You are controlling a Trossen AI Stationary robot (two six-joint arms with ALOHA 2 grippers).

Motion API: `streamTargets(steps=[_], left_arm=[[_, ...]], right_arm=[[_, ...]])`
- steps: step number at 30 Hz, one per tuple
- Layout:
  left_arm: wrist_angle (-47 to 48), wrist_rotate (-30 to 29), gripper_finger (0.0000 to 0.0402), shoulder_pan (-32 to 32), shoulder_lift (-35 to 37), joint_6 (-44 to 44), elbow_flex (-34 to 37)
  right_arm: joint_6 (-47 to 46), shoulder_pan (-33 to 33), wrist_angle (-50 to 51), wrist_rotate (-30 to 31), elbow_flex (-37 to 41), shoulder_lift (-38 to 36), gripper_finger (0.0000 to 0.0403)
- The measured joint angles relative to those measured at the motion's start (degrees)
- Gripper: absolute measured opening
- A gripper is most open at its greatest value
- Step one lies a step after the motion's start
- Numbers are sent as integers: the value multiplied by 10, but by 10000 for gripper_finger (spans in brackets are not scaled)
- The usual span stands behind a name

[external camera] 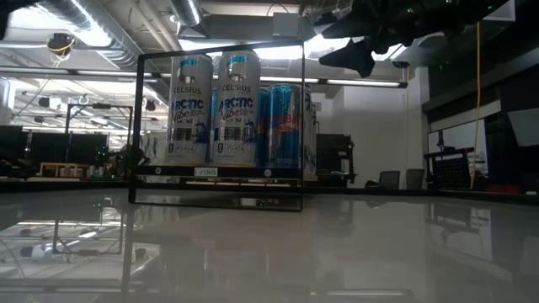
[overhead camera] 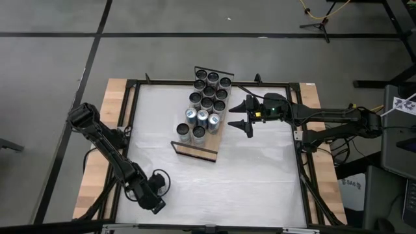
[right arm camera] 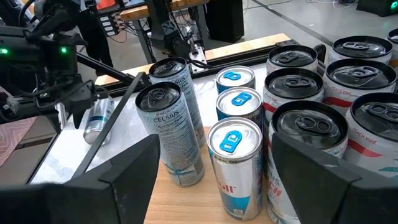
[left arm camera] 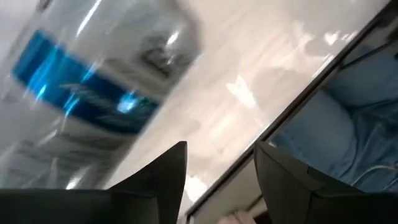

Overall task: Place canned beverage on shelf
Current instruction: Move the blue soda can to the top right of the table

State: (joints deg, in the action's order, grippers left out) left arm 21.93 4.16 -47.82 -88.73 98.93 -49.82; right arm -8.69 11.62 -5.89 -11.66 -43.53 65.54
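- Shelf lay slantwise mid-table, crowded with upright cans; two white Celsius cans at the near end.
- Right gripper hovered just beside the shelf's right side, jaws spread, empty.
- Left gripper sat low near the table's front-left edge, partly parted, holding nothing.
- Loose can lay on its side just ahead of it.

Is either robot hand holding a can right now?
No. The right gripper hangs open beside the shelf; the left gripper is open, a fallen can lying ahead of it.
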Motion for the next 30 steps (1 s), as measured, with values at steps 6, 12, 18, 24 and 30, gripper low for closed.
streamTargets(steps=[6, 12, 18, 24, 30], left_arm=[[26, -65, 179, 18, 40, -68, 0], [57, -62, 179, 41, 85, -161, 0], [104, -38, 179, 59, 98, -247, 0], [163, -8, 179, 86, 97, -265, 0], [169, 33, 179, 102, 97, -297, 0]], right_arm=[[0, 0, 0, 0, 0, 0, 303], [0, 0, 0, 0, 0, 0, 303], [0, 0, 0, 0, 0, 0, 303], [0, 0, 0, 0, 0, 0, 303], [0, 0, 0, 0, 0, 0, 303]])
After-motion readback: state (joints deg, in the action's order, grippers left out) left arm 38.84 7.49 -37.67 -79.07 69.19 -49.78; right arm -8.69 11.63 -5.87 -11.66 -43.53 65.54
